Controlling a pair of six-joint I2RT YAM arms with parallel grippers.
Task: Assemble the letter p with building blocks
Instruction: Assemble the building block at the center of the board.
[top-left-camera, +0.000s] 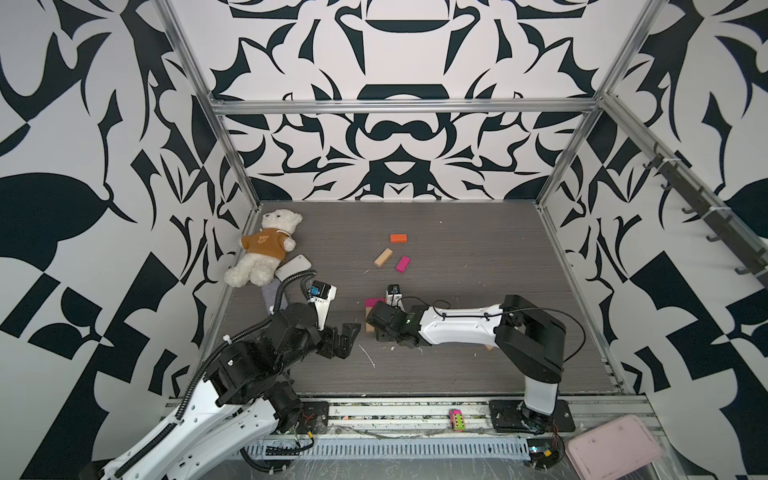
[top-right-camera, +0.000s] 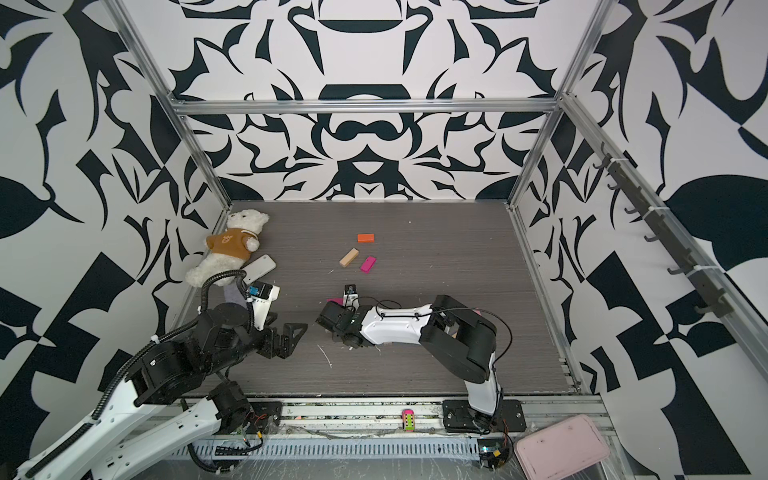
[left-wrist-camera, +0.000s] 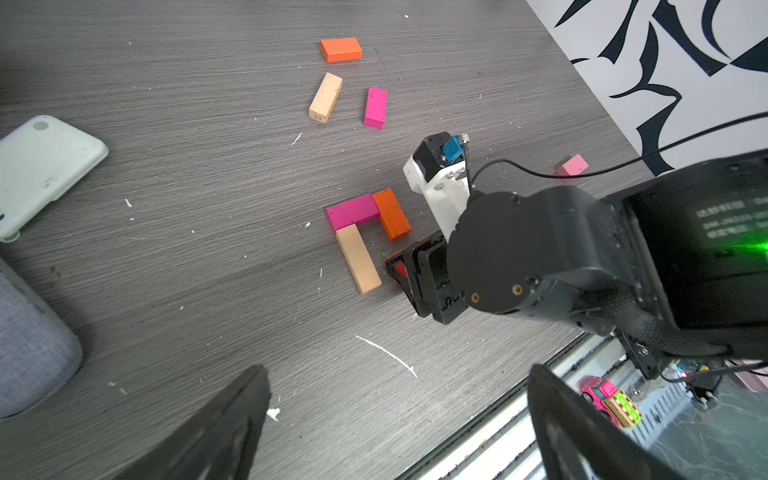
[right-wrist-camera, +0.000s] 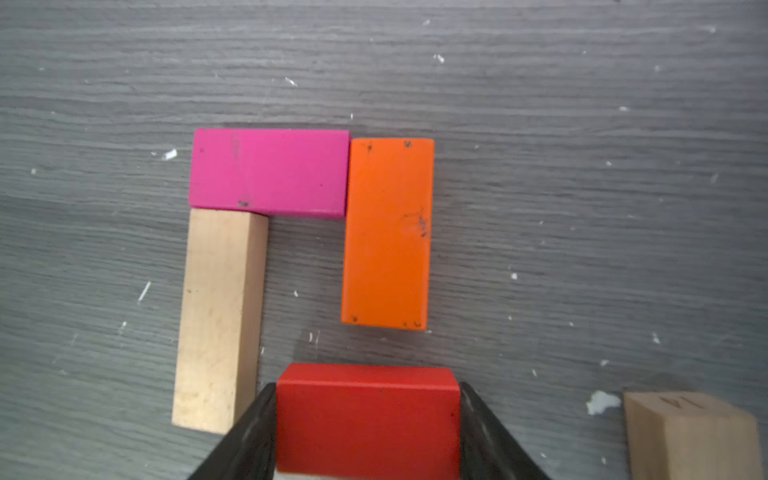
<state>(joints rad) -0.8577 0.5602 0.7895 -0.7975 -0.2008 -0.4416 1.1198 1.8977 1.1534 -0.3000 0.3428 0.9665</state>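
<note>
Right wrist view: the right gripper (right-wrist-camera: 368, 397) clamps a red block (right-wrist-camera: 368, 419) by its two sides. Ahead lies the magenta corner block (right-wrist-camera: 269, 172). A tan stem block (right-wrist-camera: 220, 320) butts against one end of it, and an orange side block (right-wrist-camera: 386, 232) touches the other end. Both run back toward the gripper. The red block sits just short of the orange one's near end, with a strip of bare counter (right-wrist-camera: 582, 124) between them. A numbered tan block (right-wrist-camera: 690, 436) lies off to the orange block's side.

Left wrist view: the left gripper (left-wrist-camera: 399, 374) is spread wide and empty over bare counter, well apart from the magenta corner block (left-wrist-camera: 353, 210). Beyond that block lie a loose orange block (left-wrist-camera: 340, 49), a loose tan block (left-wrist-camera: 325, 97) and a loose magenta block (left-wrist-camera: 375, 107), each with open room around it. A pale pink block (left-wrist-camera: 572, 166) sits nearer the wall.

In both top views the right arm hides most of the letter; an edge of the magenta corner block (top-left-camera: 374, 302) (top-right-camera: 334, 299) shows.
</note>
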